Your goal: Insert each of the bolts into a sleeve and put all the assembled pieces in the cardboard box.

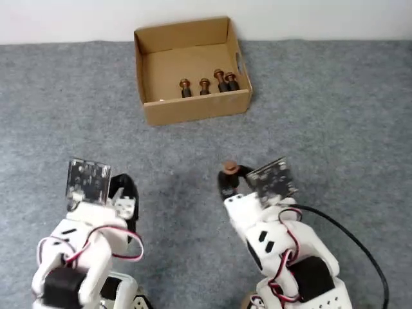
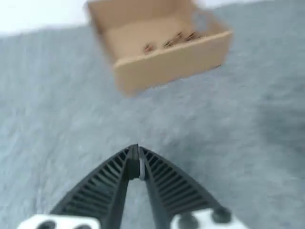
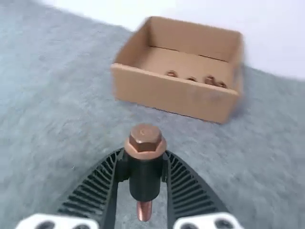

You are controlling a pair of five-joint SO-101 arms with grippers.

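Right gripper (image 3: 143,164), nearest the lens: jaws pinching a black sleeve (image 3: 144,183) held upright. A bolt (image 3: 145,141) is seated in it, with the copper hex head on top and the threaded tip poking out below. In the high view this gripper (image 1: 226,180) sits in front of the cardboard box (image 1: 193,109), well apart from it, roughly in line with the box's right half.

Left gripper (image 2: 134,153): fingers pressed together, nothing between them. It also sits in front of the box and well apart, off beyond the box's left corner (image 1: 122,188).

Box: open top, on the grey worktop (image 1: 322,129), slot cut in its right wall. Inside are four assembled pieces (image 1: 204,86), upright, in a row near the front wall and toward the right side. The two rightmost are close together.

Hard to make out: from both wrist views the pieces in the box are blurred. Only their heads show above the front wall.
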